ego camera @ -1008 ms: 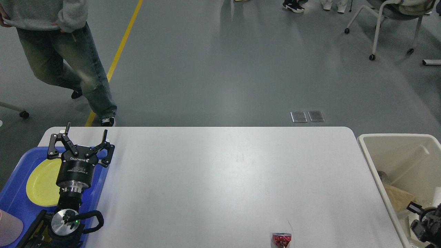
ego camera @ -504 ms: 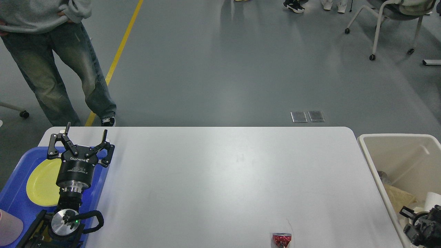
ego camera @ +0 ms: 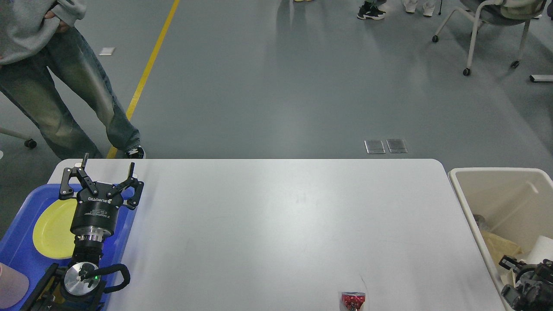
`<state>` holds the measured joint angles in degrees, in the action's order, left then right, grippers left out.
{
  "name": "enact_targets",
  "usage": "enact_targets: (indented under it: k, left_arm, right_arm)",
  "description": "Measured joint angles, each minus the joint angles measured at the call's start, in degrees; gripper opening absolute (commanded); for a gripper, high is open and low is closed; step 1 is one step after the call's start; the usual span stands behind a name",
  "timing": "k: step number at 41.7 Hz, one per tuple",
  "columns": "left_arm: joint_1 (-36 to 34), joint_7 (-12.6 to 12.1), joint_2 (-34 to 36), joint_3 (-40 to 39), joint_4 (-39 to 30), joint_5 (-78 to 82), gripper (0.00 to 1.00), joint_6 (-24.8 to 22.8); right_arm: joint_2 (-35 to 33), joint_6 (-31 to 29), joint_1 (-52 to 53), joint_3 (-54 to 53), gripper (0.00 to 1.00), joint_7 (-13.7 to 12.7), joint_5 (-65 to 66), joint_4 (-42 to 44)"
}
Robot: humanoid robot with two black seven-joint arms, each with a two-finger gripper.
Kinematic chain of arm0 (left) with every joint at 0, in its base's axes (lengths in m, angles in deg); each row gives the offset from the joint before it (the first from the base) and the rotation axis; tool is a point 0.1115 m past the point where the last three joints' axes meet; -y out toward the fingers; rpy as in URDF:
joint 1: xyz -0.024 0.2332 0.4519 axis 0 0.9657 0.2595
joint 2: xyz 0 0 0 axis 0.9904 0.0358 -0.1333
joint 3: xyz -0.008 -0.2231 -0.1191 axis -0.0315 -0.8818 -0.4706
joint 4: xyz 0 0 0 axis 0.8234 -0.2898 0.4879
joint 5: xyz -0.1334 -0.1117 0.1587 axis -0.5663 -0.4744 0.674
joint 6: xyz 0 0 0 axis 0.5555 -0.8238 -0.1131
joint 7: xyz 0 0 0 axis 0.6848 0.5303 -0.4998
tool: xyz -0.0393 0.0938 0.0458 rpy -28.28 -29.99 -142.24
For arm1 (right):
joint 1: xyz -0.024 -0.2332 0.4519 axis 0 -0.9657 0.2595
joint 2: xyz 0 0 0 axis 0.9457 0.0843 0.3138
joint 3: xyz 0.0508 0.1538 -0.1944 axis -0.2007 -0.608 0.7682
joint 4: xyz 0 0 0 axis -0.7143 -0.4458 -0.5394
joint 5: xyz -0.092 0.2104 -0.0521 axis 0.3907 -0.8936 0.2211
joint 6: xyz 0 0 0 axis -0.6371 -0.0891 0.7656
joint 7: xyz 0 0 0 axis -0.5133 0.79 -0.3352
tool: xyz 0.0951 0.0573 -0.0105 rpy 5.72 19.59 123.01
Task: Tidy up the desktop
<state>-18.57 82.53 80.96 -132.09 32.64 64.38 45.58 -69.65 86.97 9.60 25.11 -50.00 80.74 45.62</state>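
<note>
Currently, the desktop (ego camera: pixel 276 224) fills the middle of our head view, white and rounded at its far corners; our left gripper (ego camera: pixel 107 167) hangs over its left end with both fingers spread wide and holding nothing; beneath that arm a blue tray (ego camera: pixel 19 255) carries a yellow plate (ego camera: pixel 54 231). Our right gripper (ego camera: pixel 514 270) sits at the lower right, over the beige bin (ego camera: pixel 497 181) beside the desktop's right edge; it is dark and partly cut off, so we cannot tell its finger state. A small red wrapped item (ego camera: pixel 353 299) lies on the desktop at the near edge; a person in jeans (ego camera: pixel 65 95) stands beyond the far left corner.
</note>
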Motion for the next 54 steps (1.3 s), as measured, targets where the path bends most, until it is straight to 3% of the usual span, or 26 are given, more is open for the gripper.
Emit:
enact_targets:
  k: [17,22,34,43,54]
  left_arm:
    - [-0.01,-0.01,0.0,0.0,0.0,0.0,0.96,0.0]
    - [-0.01,0.0,0.0,0.0,0.0,-0.01,0.96,0.0]
    - [-0.07,-0.01,0.0,0.0,0.0,0.0,0.96,0.0]
    - [-0.09,-0.01,0.0,0.0,0.0,-0.01,0.96,0.0]
    - [-0.03,-0.01,0.0,0.0,0.0,0.0,0.96,0.0]
  right_arm:
    - [-1.77,-1.64,4.88,0.0,1.0,0.2,-0.1,-3.73]
    - [-5.83,-2.81,10.42,0.45,1.0,0.19,0.33,-9.39]
    - [-12.01,-13.15,34.55,11.82,1.0,-0.32,5.03,-32.03]
    - [-10.14,-26.3,55.79,20.42,1.0,-0.63,5.78,-45.41]
    - [-0.11,-53.62,73.91,23.08,1.0,-0.7,5.66,-48.26]
